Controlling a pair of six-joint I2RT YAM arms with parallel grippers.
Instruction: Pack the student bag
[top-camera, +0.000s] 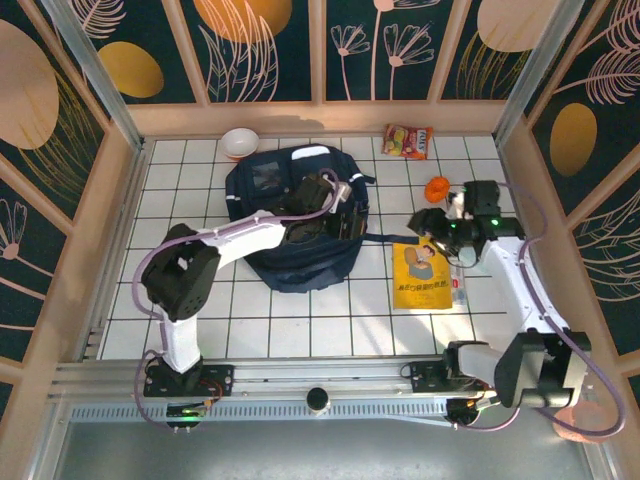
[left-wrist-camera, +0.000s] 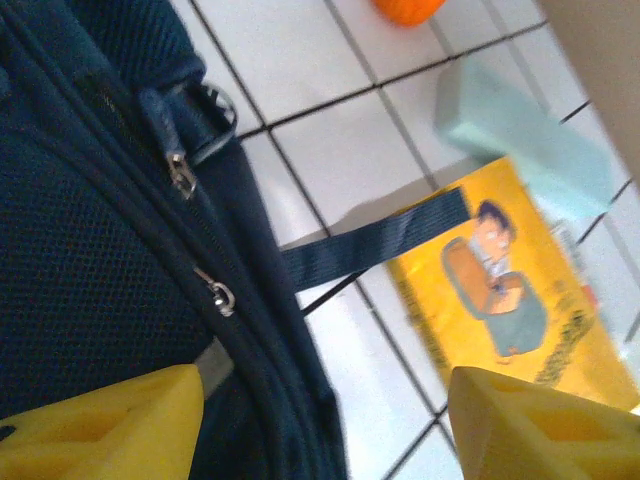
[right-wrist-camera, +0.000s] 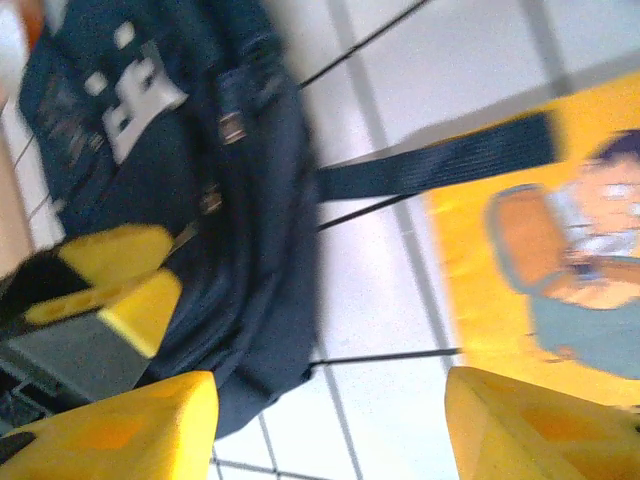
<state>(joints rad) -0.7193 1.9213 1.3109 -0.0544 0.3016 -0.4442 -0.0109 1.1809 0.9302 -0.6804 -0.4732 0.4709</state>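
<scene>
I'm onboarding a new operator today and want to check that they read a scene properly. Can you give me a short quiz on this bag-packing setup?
1. True or false: a strap from the student bag ends on the yellow book.
2. What stands near the back wall, left of the bag? A) bowl B) shoe C) laptop
3. Which gripper hangs over the bag?
Key: 1 true; 2 A; 3 the left gripper.
</scene>
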